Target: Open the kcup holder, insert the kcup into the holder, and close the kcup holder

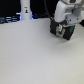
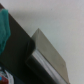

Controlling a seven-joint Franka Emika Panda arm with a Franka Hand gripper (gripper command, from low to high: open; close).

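We see the robot arm (image 1: pixel 67 10) up at the back of the white table (image 1: pixel 35 55), on the exterior view's right. Its gripper (image 1: pixel 63 29) sits low, right at the kcup holder (image 1: pixel 60 30), a dark box that the arm mostly hides. There is a little green spot there, and we think it may be the kcup (image 1: pixel 62 32), but it is too small and blurry to be sure. A white robot arm's column stands well apart, on the exterior view's left.

In the wrist view we look down on the dark box (image 2: pixel 20 47) with a pale block, its handle, at the edge. That makes us think the holder is still shut now. Something teal (image 2: pixel 4 27) shows at the edge, maybe the pod or a gripper part.

We cannot tell if the fingers are spread or pressed together, or if they hold anything.

So we guess the opening step is only starting. Putting the pod in and shutting the holder look like they are not finished yet.
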